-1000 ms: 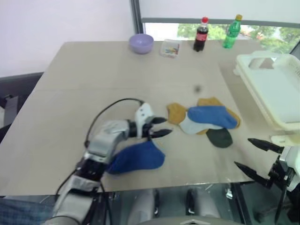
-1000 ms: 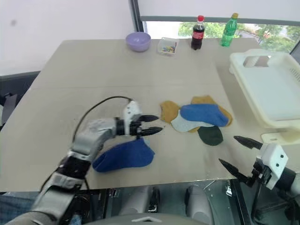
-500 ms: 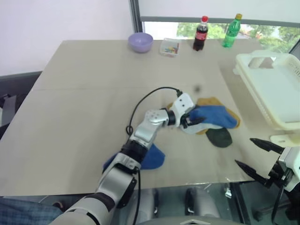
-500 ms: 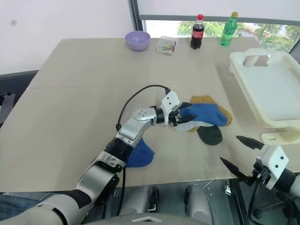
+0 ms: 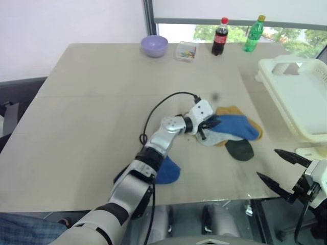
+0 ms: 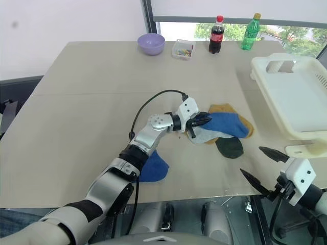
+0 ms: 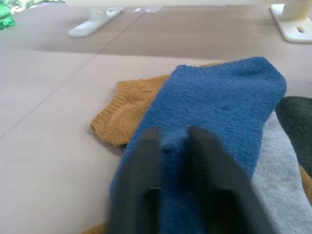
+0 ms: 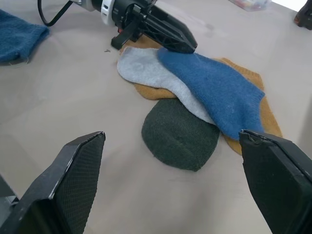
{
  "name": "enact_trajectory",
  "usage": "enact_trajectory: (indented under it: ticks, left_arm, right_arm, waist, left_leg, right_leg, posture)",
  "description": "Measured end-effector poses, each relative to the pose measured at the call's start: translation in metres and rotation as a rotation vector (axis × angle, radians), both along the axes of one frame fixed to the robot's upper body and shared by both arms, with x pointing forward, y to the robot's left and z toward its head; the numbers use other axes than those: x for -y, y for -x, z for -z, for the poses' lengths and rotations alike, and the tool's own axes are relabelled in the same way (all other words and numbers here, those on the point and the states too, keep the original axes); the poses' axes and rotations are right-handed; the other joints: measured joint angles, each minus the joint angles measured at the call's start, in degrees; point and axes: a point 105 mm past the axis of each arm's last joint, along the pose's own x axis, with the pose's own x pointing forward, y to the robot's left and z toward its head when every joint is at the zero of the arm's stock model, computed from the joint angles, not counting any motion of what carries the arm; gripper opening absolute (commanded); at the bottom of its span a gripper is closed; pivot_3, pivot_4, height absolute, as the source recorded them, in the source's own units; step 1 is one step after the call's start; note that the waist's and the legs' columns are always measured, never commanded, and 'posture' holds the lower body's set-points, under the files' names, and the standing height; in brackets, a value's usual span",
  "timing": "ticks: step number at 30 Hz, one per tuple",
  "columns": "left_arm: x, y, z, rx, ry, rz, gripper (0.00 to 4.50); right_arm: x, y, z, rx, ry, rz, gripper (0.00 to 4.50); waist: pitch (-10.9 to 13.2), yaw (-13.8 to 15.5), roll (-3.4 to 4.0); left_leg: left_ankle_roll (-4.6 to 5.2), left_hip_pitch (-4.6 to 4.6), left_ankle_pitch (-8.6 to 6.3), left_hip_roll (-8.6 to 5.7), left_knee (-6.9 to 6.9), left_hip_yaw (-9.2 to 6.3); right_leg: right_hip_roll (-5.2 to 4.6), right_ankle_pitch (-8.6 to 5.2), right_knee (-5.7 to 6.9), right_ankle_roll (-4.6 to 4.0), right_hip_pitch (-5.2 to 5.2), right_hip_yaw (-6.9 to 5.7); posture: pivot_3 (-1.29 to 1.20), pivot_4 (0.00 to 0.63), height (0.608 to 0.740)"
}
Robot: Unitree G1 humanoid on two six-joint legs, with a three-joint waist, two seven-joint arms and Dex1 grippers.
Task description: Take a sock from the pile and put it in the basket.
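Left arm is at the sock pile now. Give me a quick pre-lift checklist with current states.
1. left gripper closed on the blue sock: ok, a fold of it sits between the fingers.
2. Only that sock pinched: cannot tell; it overlaps the grey sock.
3. basket open on top, nothing seen inside: ok.
4. right gripper open, short of the pile: ok.
5. Stray blue sock lies apart under the left arm: ok.

Left arm stretches forward and across, its black two-fingered claw (image 5: 212,124) pinched tight on a blue sock's edge. Right claw (image 5: 282,169) hangs low at the right, fingers spread wide, empty.
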Motion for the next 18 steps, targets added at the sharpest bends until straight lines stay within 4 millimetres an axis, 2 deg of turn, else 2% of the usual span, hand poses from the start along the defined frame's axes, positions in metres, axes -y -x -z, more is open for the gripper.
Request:
enact_trajectory:
  ticks: [5,12,14,18]
  left_arm:
    - [-0.001,0.003,0.008,-0.019,-0.010,0.005,0.04]
    - [-0.005,0.008,-0.014,-0.023,0.096,0.025,0.04]
    - [-0.012,0.012,-0.011,-0.035,0.088,0.029,0.04]
    - [-0.045,0.013,0.000,-0.059,0.024,-0.012,0.04]
  right_arm:
    - [0.000,-0.001,-0.001,0.005,0.000,-0.001,4.50]
    - [0.000,-0.001,-0.001,0.009,0.004,-0.002,4.50]
    - [0.000,-0.001,-0.001,0.010,0.005,-0.003,4.50]
    - [0.000,-0.001,-0.001,0.011,0.005,-0.004,4.50]
  waist:
    - [0.00,-0.01,0.00]
    - [-0.01,-0.04,0.02]
    - [-0.01,-0.16,0.03]
    - [-0.02,-0.17,0.04]
  left_leg:
    - [0.00,0.00,0.00,0.01,0.00,0.00]
    - [0.00,0.00,0.00,0.01,0.00,0.00]
    - [-0.01,0.02,0.01,0.02,0.00,0.00]
    - [-0.02,0.08,0.02,0.06,0.02,-0.01]
  right_leg:
    - [0.00,0.01,0.01,0.01,0.00,0.00]
    - [0.00,0.02,0.02,0.02,0.00,0.00]
    - [0.01,0.02,0.04,0.02,0.00,0.02]
    - [0.03,0.00,0.13,-0.01,0.00,0.01]
  posture:
    - [0.00,0.150,0.740]
    - [0.00,0.150,0.740]
    - [0.00,0.150,0.740]
    - [0.00,0.150,0.740]
